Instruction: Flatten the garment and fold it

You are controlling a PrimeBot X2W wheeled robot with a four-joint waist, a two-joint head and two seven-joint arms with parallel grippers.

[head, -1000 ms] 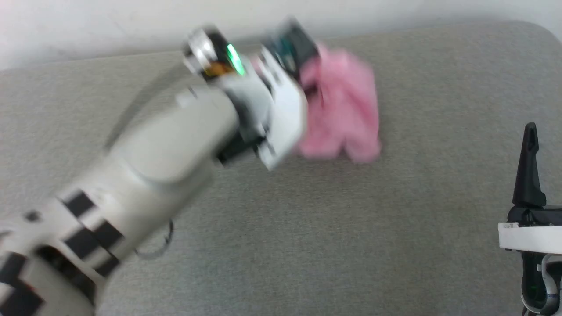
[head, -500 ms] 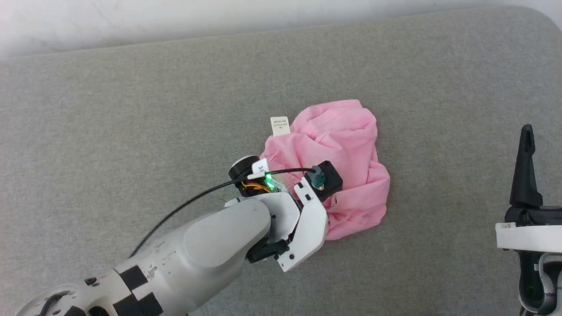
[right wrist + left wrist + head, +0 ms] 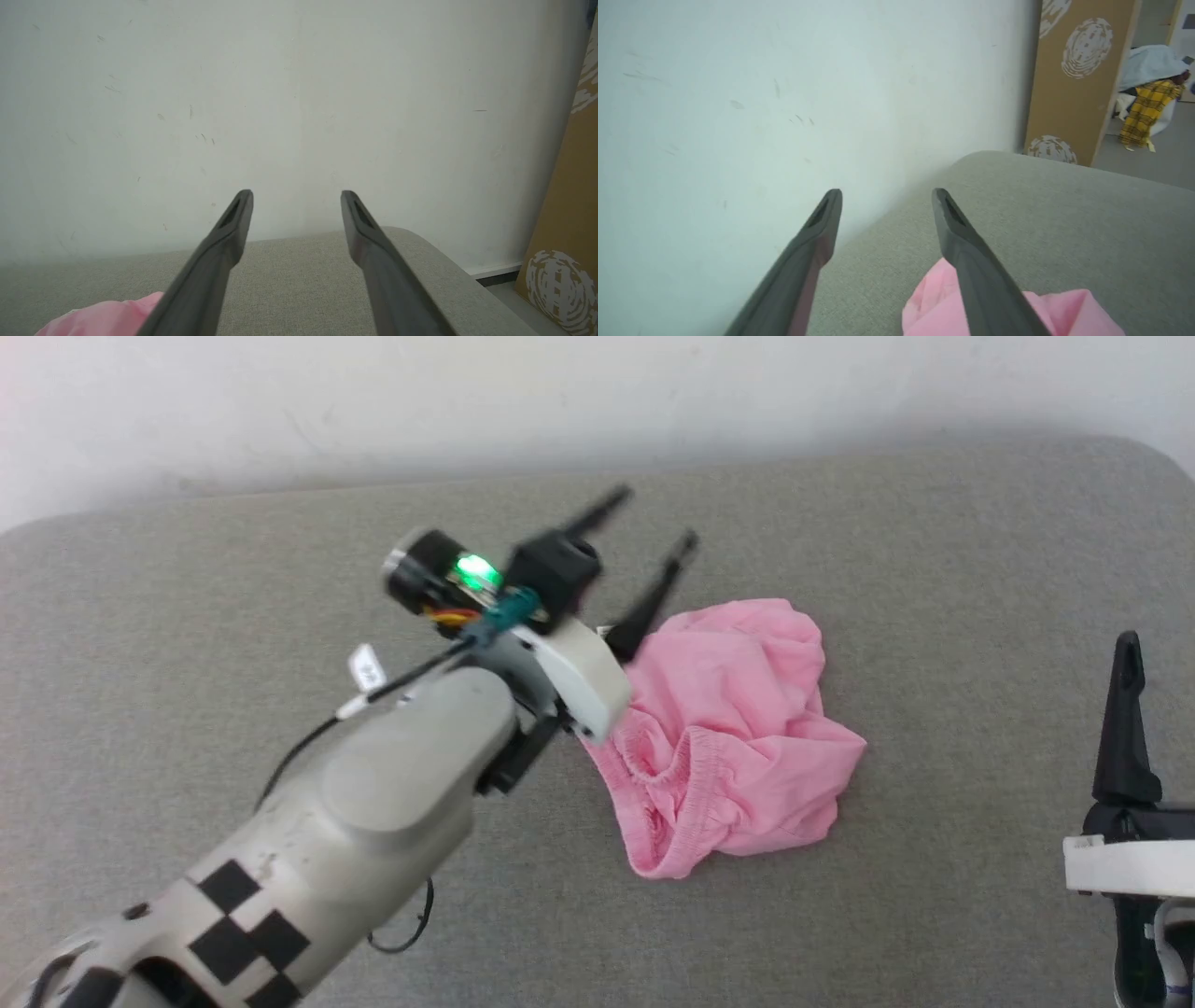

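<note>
The pink garment (image 3: 738, 737) lies crumpled in a heap on the grey padded table (image 3: 934, 569), its gathered ruffled band (image 3: 672, 803) turned toward me. My left gripper (image 3: 653, 523) hovers raised above the heap's far left edge, open, with nothing between its fingers. The left wrist view shows its two fingers (image 3: 966, 252) spread apart and the garment (image 3: 934, 303) below them. My right gripper (image 3: 296, 196) stands open and empty at the table's right side, one finger (image 3: 1125, 709) upright in the head view. A corner of the garment (image 3: 103, 317) lies at the lower left of the right wrist view.
A pale wall (image 3: 560, 401) runs along the table's far edge. Beyond the table's right end stands a brown cardboard panel (image 3: 1078, 79) with white prints, and a heap of cloth (image 3: 1150, 98) lies on the floor behind it.
My left gripper has let go of the garment, opened and lifted up and back from it. The garment has settled in a new heap with the ruffled band showing. The head camera has also shifted.
</note>
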